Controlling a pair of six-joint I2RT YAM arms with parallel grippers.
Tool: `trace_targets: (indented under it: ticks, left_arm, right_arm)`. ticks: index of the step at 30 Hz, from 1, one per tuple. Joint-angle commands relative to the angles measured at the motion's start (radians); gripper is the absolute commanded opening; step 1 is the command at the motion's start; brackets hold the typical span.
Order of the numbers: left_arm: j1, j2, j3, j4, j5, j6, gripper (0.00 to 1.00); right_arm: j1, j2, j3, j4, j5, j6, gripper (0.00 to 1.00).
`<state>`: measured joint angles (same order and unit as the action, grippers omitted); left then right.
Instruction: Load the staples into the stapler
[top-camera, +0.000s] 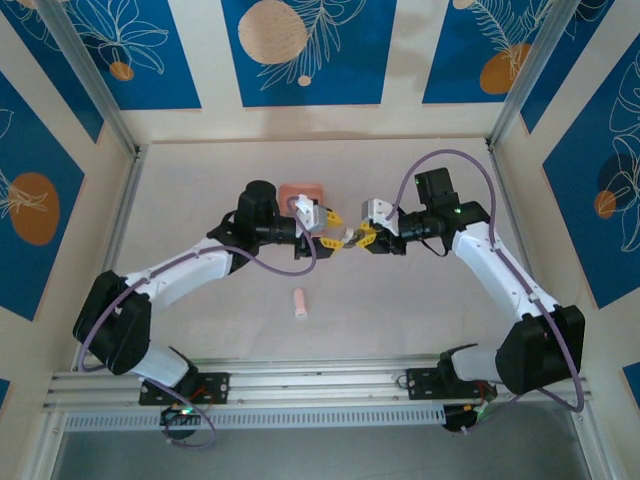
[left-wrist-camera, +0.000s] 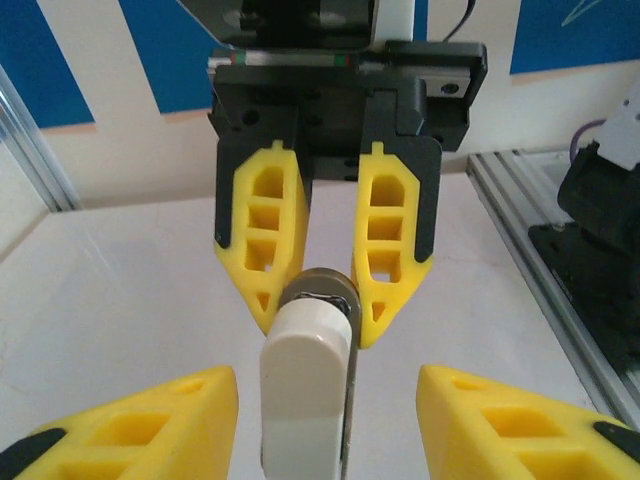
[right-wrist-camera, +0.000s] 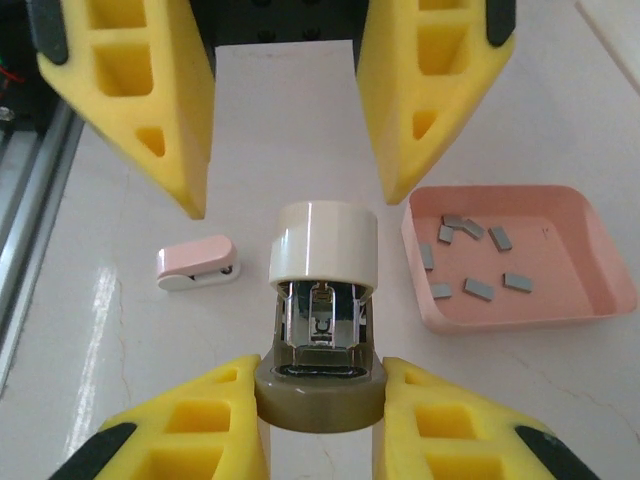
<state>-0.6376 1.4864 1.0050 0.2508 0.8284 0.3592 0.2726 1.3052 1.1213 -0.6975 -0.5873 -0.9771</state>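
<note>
Nearest on the desk (top-camera: 400, 320) lies a small pink-and-white oblong piece (top-camera: 299, 303). Beyond it, the right end effector (right-wrist-camera: 320, 378) is clenched on the olive base of the cream plastic stapler (right-wrist-camera: 322, 300), whose silver metal inner part shows. The left end effector (left-wrist-camera: 327, 378) is released, with one finger on each side of the cream cap. The small grey metal staples (right-wrist-camera: 470, 262) lie in the far salmon-pink plastic tray (right-wrist-camera: 520, 318). Opening the stapler seems to be the step in hand. Next, the left one must close on the cap.

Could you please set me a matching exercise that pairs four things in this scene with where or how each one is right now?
Things:
1. staples
2. pink mini stapler
3. cream-and-olive stapler
4. left gripper

States:
A. open, fingers apart
B. lying on the table
C. scattered in the pink tray
D. clamped at its olive end by the right gripper

Pairs: 1-C, 2-B, 3-D, 4-A.
</note>
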Motion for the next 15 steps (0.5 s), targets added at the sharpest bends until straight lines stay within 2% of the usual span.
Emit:
trace_targets:
  ticks: [1,15]
  left_arm:
    - [0.0,-0.012,0.041,-0.095,0.003,0.076,0.5]
    - [-0.009,0.049,0.1,-0.105,-0.007,0.064,0.47]
  right_arm:
    - [0.024,-0.021,-0.006,0.027,0.056,0.018,0.17]
    - [0.071,0.006,0.018,0.044,0.044,0.016,0.17]
